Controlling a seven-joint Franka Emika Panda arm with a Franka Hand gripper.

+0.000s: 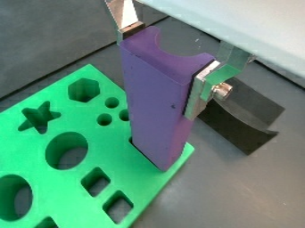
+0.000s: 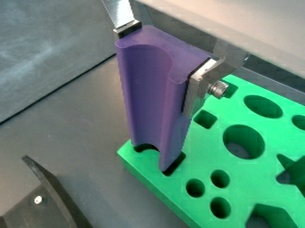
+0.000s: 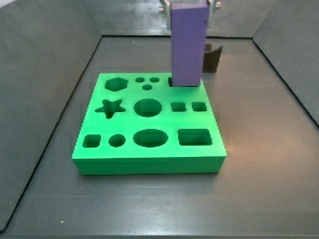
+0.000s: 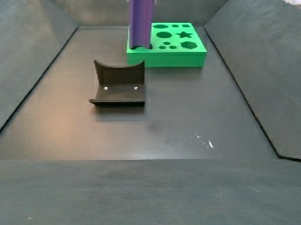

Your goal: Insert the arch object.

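The arch object [image 1: 155, 98] is a tall purple block with a curved notch in its top end. My gripper [image 1: 167, 58] is shut on its upper end and holds it upright; the silver fingers [image 1: 202, 85] clamp it from both sides. It shows the same way in the other wrist view, arch object [image 2: 149, 98] in gripper [image 2: 161, 53]. Its lower end is still over the green board [image 3: 149, 159] at a corner hole, slightly off to the side. In a side view the arch object [image 3: 187, 47] stands at the board's far right corner under the gripper [image 3: 187, 5].
The board [image 1: 48, 160] has several other shaped holes: star, hexagon, circles, squares. The dark fixture [image 4: 118, 85] stands on the floor beside the board [image 4: 177, 57], also in a wrist view [image 1: 244, 116]. Dark walls enclose the floor.
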